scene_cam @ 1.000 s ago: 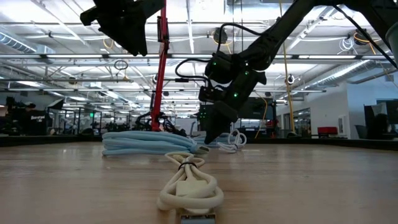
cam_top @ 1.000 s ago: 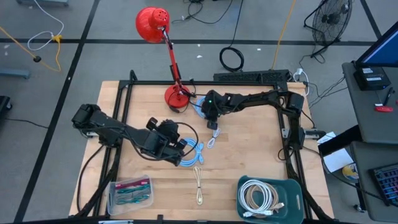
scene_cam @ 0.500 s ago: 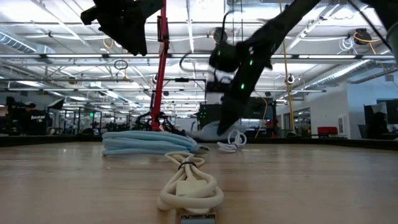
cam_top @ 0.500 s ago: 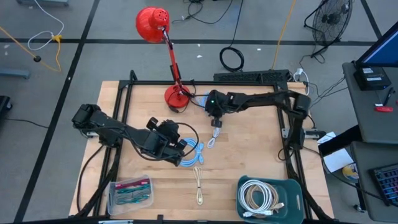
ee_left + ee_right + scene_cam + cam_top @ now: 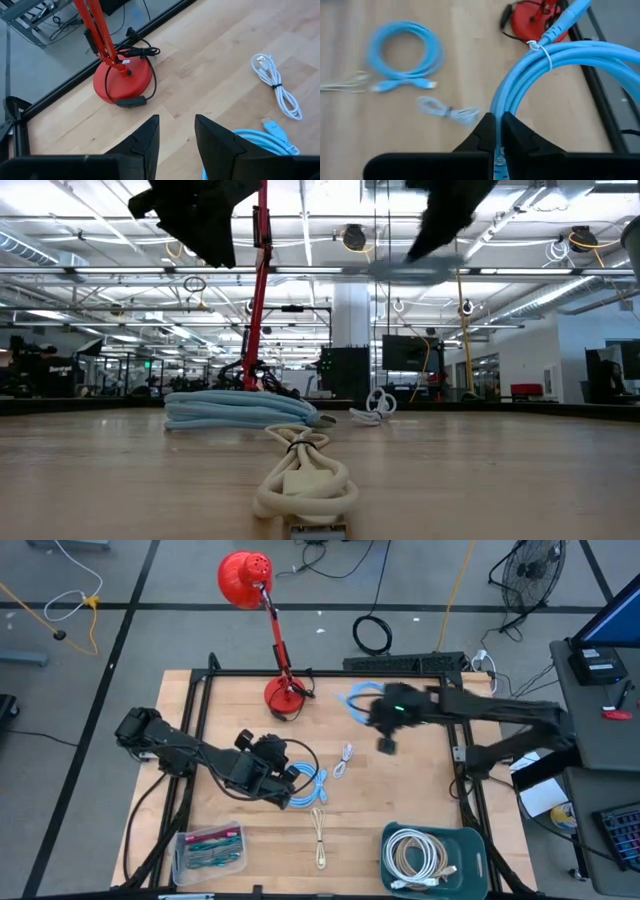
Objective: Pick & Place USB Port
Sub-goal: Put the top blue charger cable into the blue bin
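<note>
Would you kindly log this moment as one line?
right tool: shut on blue cable coil, lifted | left tool: open, above table

We find no words, labels, brand names, numbers or signs that can be read in any of these views. The room beyond the table in the low view holds lit screens and fixtures, but nothing on them resolves into letters.
</note>
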